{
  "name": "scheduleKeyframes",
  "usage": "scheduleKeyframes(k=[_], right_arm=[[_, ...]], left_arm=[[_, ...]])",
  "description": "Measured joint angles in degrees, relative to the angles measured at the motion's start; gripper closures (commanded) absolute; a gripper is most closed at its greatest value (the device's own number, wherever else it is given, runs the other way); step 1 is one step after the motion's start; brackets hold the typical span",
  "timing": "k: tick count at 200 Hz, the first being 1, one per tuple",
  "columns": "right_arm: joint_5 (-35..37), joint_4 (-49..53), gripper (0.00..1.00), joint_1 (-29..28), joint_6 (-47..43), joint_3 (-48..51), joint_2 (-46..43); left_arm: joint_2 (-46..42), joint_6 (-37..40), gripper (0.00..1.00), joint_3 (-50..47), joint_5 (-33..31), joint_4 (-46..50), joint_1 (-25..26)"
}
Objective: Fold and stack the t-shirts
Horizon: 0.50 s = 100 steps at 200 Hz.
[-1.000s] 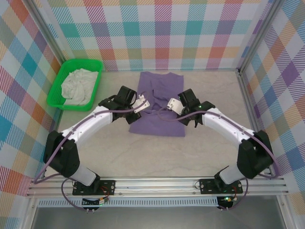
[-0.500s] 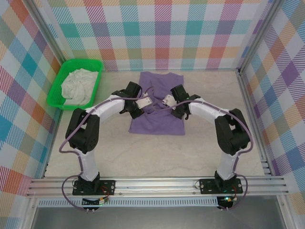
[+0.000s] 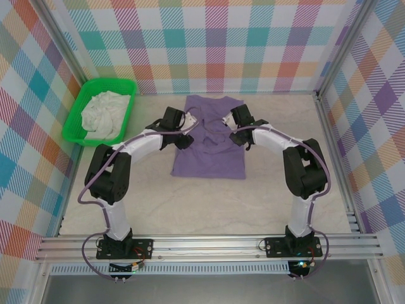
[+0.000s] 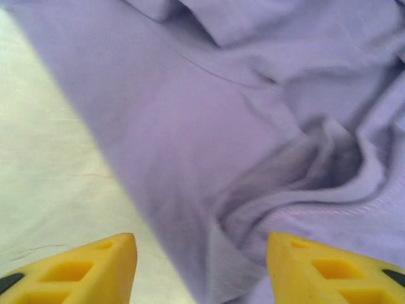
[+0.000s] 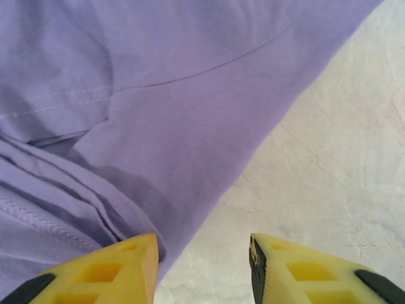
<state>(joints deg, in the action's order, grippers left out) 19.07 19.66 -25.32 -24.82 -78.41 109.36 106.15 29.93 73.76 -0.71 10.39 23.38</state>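
The lavender-purple t-shirt [image 3: 209, 149] lies flat mid-table, rumpled near its far end. My left gripper [image 3: 185, 121] hovers low over its left edge, near the sleeve. In the left wrist view that gripper [image 4: 201, 278] is open, and the shirt's [image 4: 253, 114] wrinkled edge runs between the yellow fingertips [image 4: 82, 269]. My right gripper [image 3: 230, 120] is at the shirt's right edge. It [image 5: 202, 266] is open in its wrist view, straddling the cloth [image 5: 158, 95] edge and bare table. The off-white t-shirt [image 3: 104, 111] lies bunched in the basket.
A green mesh basket [image 3: 76, 120] stands at the far left of the table [image 3: 190, 202]. Metal frame posts and checked walls close in the left, right and far sides. Both arms arch over the table's middle towards the shirt.
Both grippers have moved away from the bases, from the shirt's middle up to its sleeve end, and both arms have stretched further. The shirt stays about where it was.
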Motion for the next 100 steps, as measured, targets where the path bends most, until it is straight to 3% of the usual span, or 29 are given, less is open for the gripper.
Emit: scheduleKeyframes(k=[30,62,100], right_arm=[[-1.29,-1.29,0.55,0.90,2.14,4.26,-6.58],[-5.70,-2.29,0.47,1.42,1.22,10.34,-18.16],[-13.25,-0.35,0.46,2.27,-6.19,16.09,-28.96]], left_arm=[[-8.92,-5.29,0.29,-9.90,-3.54,-12.90,-2.38],[-21.59,-10.01,0.00,-22.16,-4.83,-29.14,-4.44],[-34.03,-17.42,0.00,-31.21,-6.01,-44.41,-7.39]])
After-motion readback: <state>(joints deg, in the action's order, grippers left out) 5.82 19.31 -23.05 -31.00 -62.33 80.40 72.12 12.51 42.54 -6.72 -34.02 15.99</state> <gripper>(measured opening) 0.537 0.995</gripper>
